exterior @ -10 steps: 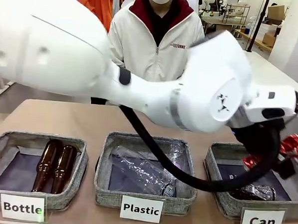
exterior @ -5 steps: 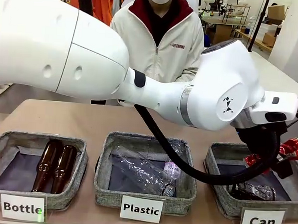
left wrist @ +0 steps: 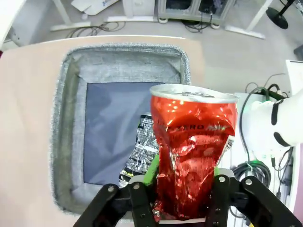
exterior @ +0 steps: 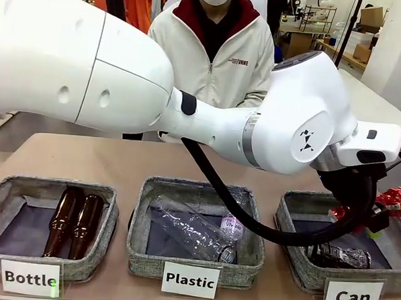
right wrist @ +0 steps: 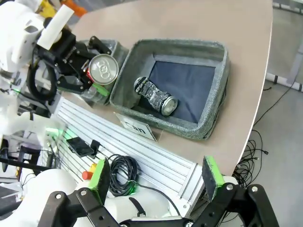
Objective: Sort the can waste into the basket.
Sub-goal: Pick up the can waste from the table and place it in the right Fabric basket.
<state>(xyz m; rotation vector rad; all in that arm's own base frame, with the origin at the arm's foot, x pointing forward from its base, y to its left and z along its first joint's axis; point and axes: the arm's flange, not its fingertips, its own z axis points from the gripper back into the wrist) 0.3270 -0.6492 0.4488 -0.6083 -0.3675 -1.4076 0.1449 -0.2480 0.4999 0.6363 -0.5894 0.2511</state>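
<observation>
Left arm (exterior: 368,216) reaches across, jaws around red can (left wrist: 191,151) over basket (left wrist: 66,142).

Between first and middle picture: left arm shifted slightly down and to the right, big white link dropping a little in upper left of front view; held steady after that. Left gripper (exterior: 375,216) at right edge of frame, fingers now spread a little wider around red can (exterior: 394,199). Red can shifted slightly, sitting a touch lower at far right. Label on plastic bottle (exterior: 231,226) in middle basket uncovered as cable moved.
</observation>
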